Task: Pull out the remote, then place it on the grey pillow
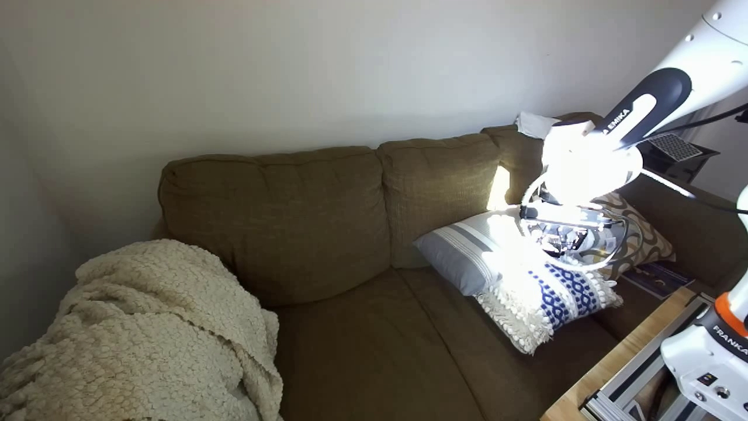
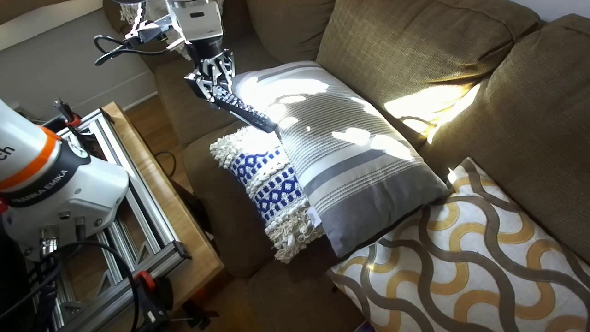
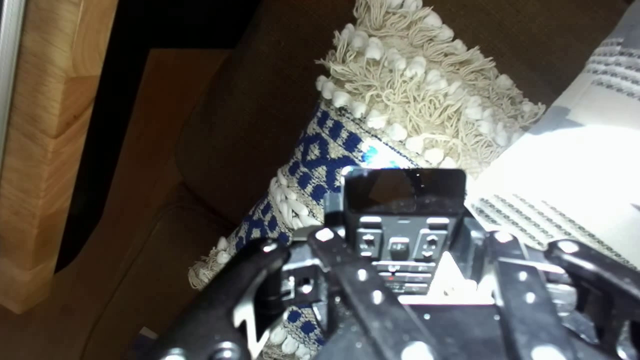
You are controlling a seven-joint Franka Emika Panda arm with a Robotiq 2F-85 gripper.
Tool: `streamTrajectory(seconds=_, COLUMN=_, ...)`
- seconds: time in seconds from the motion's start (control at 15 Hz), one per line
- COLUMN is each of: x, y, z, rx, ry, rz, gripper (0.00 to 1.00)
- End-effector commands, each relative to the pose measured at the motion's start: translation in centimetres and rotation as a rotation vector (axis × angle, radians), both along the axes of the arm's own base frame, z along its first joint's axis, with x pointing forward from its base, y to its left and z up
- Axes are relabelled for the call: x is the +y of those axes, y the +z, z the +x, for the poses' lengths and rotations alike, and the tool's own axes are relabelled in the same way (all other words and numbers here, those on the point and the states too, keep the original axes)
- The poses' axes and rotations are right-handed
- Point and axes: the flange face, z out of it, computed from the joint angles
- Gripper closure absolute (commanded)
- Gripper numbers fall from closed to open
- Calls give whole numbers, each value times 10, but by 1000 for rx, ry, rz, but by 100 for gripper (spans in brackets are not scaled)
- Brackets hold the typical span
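The black remote (image 3: 400, 240) is held between my gripper's fingers (image 3: 404, 225) in the wrist view, its far end pointing out past the fingertips. In an exterior view my gripper (image 2: 221, 94) holds the remote (image 2: 251, 115) tilted downward. Its lower end overlaps the near edge of the grey pillow (image 2: 368, 189); I cannot tell whether they touch. The grey pillow has white and dark stripes and lies partly over the white pillow with navy pattern (image 2: 279, 193). In an exterior view glare washes out my gripper (image 1: 558, 242), and I cannot make out the remote there.
A lattice-patterned pillow (image 2: 461, 258) leans beside the grey pillow on the brown sofa (image 1: 350, 362). A cream fleece blanket (image 1: 134, 327) covers the sofa's far end. The wooden table edge (image 3: 55, 125) with the robot base stands before the sofa. A magazine (image 1: 657, 278) lies near the lattice pillow.
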Motion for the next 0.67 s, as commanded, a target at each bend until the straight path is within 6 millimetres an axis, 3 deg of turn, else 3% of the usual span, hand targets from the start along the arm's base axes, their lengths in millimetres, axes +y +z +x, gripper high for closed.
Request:
streamTrajectory(seconds=0.0, x=0, y=0, z=0, rx=1, ry=0, rz=-2, gripper=49)
streamTrajectory(seconds=0.07, x=0, y=0, z=0, rx=1, ry=0, rz=-3, gripper=49)
streamTrajectory(seconds=0.13, x=0, y=0, z=0, rx=1, ry=0, rz=-3, gripper=74)
streamTrajectory(seconds=0.6, x=20, y=9, z=-2, rx=-9, ry=22, rz=56, gripper=74)
